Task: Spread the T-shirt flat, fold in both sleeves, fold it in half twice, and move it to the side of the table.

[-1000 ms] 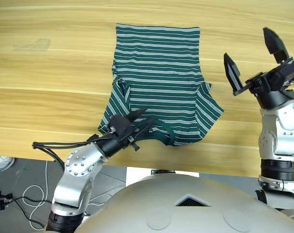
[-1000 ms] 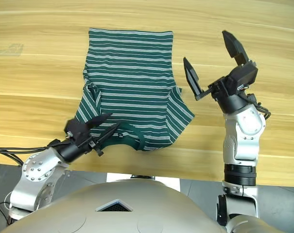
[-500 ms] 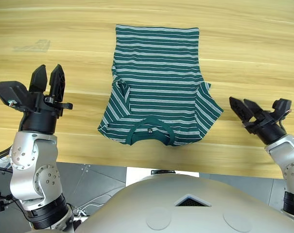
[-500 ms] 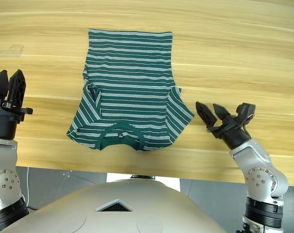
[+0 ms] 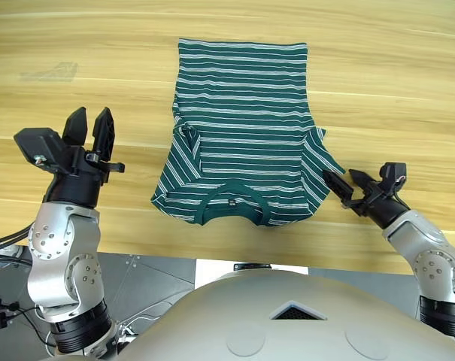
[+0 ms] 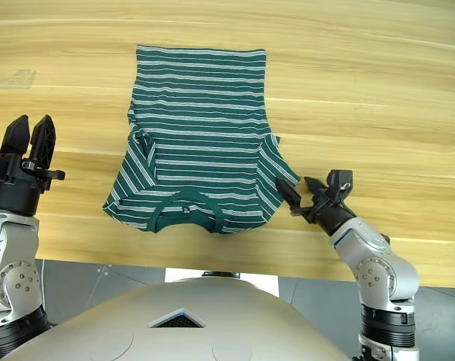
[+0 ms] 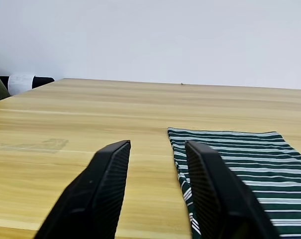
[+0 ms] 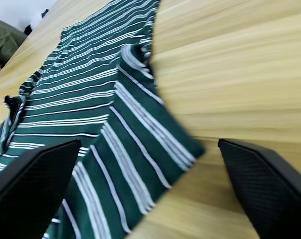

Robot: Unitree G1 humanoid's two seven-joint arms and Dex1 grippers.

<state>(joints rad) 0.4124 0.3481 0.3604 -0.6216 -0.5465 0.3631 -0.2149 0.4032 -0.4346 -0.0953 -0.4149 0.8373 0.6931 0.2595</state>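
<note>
Left wrist view finds the left end effector [image 7: 155,149] parted by a narrow gap and gripping nothing, raised above the bench [image 5: 407,90] well left of the T-shirt [image 5: 242,128]. The shirt lies mid-bench, collar toward the robot. Its left sleeve [image 5: 183,135] is bunched inward and its right sleeve [image 5: 325,169] is splayed out. The right end effector [image 5: 344,180] sits low, spread wide and empty, just beside the right sleeve's corner.

Assessment: spreading is not complete. The left arm should come down on the bunched sleeve and draw it outward. The right should slide one finger under the sleeve corner, pinch a single layer, and pull along the bench rather than lift.

Change noted: a second ago the left end effector was above the collar and the right was held high. Half a second ago the left stood farther out, and the right lay well clear of the sleeve. The shirt has not shifted.
</note>
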